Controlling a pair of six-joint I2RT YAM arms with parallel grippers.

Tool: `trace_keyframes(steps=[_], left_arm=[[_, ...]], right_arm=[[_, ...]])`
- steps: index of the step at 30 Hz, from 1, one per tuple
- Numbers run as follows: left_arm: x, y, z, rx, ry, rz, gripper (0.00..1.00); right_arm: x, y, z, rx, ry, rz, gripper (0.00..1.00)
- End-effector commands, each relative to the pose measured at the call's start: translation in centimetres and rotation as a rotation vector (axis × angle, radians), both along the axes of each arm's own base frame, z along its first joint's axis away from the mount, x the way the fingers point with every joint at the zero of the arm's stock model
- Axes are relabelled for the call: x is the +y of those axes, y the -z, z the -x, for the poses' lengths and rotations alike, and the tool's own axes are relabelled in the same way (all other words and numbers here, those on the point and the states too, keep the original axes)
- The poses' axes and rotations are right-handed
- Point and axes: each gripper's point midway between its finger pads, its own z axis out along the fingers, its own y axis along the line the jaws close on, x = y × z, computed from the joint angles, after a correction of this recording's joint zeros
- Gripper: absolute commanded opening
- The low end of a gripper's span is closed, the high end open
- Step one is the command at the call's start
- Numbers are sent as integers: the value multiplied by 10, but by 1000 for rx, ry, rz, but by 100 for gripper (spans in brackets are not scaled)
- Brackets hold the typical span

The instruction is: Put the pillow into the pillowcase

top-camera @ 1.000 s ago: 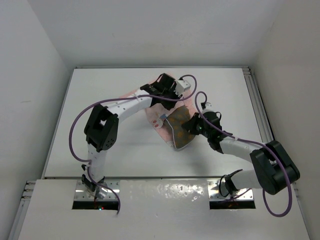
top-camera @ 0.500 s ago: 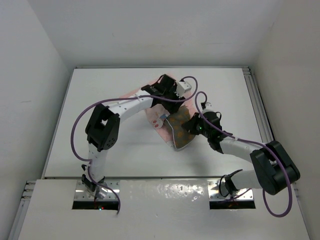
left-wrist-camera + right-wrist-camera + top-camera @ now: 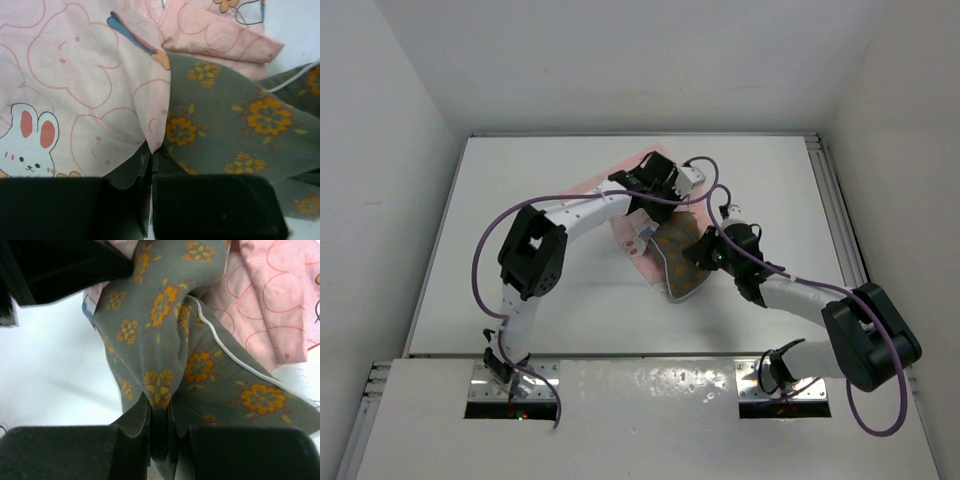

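**Pillow** (image 3: 678, 262). Olive-brown cushion printed with orange flowers and edged with pale piping (image 3: 227, 354). It is located right of centre on the tabletop (image 3: 520, 200), between the two wrists. It is crumpled and gathered into a raised fold. Most of it is left uncovered. In the left wrist view one layer of pink cloth is seen lapped over its edge.

**Pillowcase** (image 3: 628, 236). Thin pale pink fabric, printed with outlined rabbits, one white rabbit face (image 3: 30, 142) and a small blue and orange patch (image 3: 137, 42). It is spread and rumpled at the middle of the tabletop, to the left of the pillow and beyond it, and is touched by the pillow along its right side. A folded pink flap is seen beside the pillow in the right wrist view.

**Left arm** (image 3: 585, 212). It is reached out over the pillowcase. The left jaws are clenched, with a hanging edge of the pillowcase pinched between them, just beside the pillow.

**Right arm** (image 3: 790, 290). It is brought in low from the right. The right jaws are closed on the raised fold of the pillow, which is bunched between them.

**Cable** (image 3: 478, 262). A purple cable is looped along each arm.
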Motion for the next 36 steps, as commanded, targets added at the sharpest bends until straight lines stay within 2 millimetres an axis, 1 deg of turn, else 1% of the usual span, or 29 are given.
trace_keyframes(steps=[1,2,4,6,8,9,10,11,12,13,14,15,16,17,18,20,21,22,23,25,27,29,30,31,32,33,34,35,36], left_arm=[[-19,-48,12,29,76,78,0],[-24,-65,12,17,90,103,0],[-23,-79,21,31,120,115,0],[-23,-93,27,22,145,134,0],[-21,-99,33,18,163,128,0],[-19,-101,35,16,167,124,0],[-19,-102,36,10,181,121,0],[-18,-103,37,5,185,120,0],[-17,-104,37,-1,188,117,0],[-17,-108,37,-11,188,120,0],[-18,-112,37,-14,193,128,0],[-17,-116,41,-5,201,131,0],[-19,-127,41,-15,213,151,0],[-23,-138,46,-15,241,180,0],[-23,-144,51,-9,257,187,0],[-27,-168,58,-32,293,239,0],[-28,-175,60,-44,301,251,0],[-28,-178,63,-48,310,258,0],[-28,-184,67,-60,318,267,0],[-30,-184,71,-61,334,263,0],[-31,-180,73,-50,335,266,0],[-31,-171,76,-26,336,263,0],[-32,-162,76,-19,335,259,0],[-31,-156,76,-15,335,253,0],[-28,-147,71,-22,320,233,0],[-27,-131,67,-21,301,214,0],[-23,-121,62,-27,276,186,1],[-22,-113,58,-44,285,165,7],[-18,-97,59,-29,282,134,13]], right_arm=[[16,-68,-22,-205,-35,-50,0],[15,-77,-25,-239,-26,-52,0],[16,-100,-31,-305,-21,-60,0],[14,-128,-38,-386,-13,-57,0],[13,-149,-42,-450,-15,-49,0],[15,-167,-45,-491,-14,-58,0],[14,-177,-47,-513,-14,-59,0],[15,-199,-49,-569,-18,-56,0],[16,-207,-50,-586,-20,-54,0],[16,-224,-50,-629,-24,-52,0],[16,-224,-50,-632,-28,-42,0],[16,-236,-50,-662,-29,-44,0],[16,-240,-50,-680,-32,-27,0],[12,-242,-52,-687,-15,-14,0],[9,-241,-55,-688,4,1,0],[5,-232,-59,-667,36,18,0],[3,-227,-61,-657,47,19,0],[4,-225,-61,-652,54,15,0],[3,-216,-61,-639,63,23,0],[2,-203,-66,-612,95,31,0],[3,-184,-67,-557,97,40,0],[7,-156,-65,-477,86,32,0],[9,-144,-63,-439,82,33,1],[8,-131,-61,-390,94,16,8],[7,-112,-54,-339,96,16,19],[6,-102,-50,-304,93,18,41],[5,-88,-43,-272,87,26,54],[8,-82,-37,-252,52,24,65],[8,-72,-31,-212,31,48,74]])
